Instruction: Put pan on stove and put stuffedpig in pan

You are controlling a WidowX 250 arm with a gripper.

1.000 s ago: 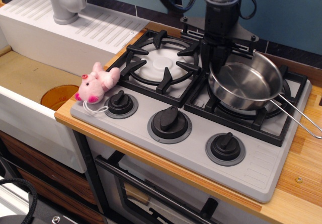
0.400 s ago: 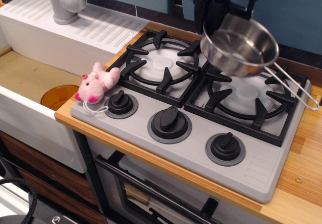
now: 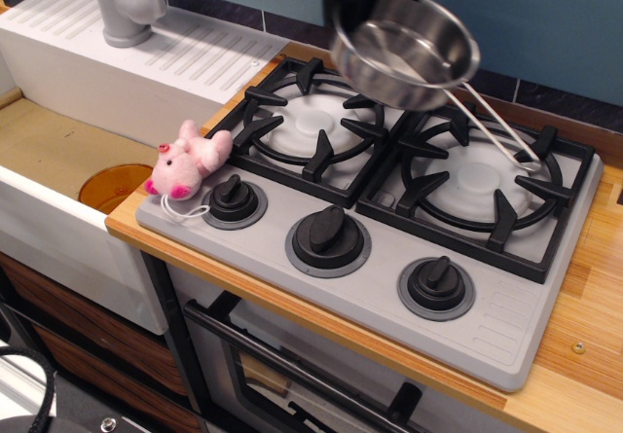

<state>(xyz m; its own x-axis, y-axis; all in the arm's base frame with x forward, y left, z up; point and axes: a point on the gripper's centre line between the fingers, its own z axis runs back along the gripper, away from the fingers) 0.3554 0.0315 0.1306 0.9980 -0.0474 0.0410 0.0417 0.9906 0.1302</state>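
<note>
The shiny steel pan (image 3: pixel 407 49) hangs tilted in the air above the gap between the two black burner grates, its wire handle (image 3: pixel 496 126) trailing down to the right. My gripper (image 3: pixel 352 5) is at the top edge of the view, shut on the pan's far left rim; its fingers are mostly cut off by the frame. The light grey stove (image 3: pixel 380 287) lies below with both grates bare. The pink stuffedpig (image 3: pixel 185 161) lies on the stove's front left corner beside the left knob, its white string loop toward the front.
Three black knobs (image 3: pixel 328 237) line the stove's front. A white sink unit (image 3: pixel 146 63) with a grey faucet (image 3: pixel 127 5) stands at the left, with an orange disc (image 3: pixel 112 185) in the basin. A wooden counter (image 3: pixel 584 326) borders the stove at right.
The pan has been lifted off the right burner and carried up and to the left; it now hangs over the middle of the stove. The pig has not moved.
</note>
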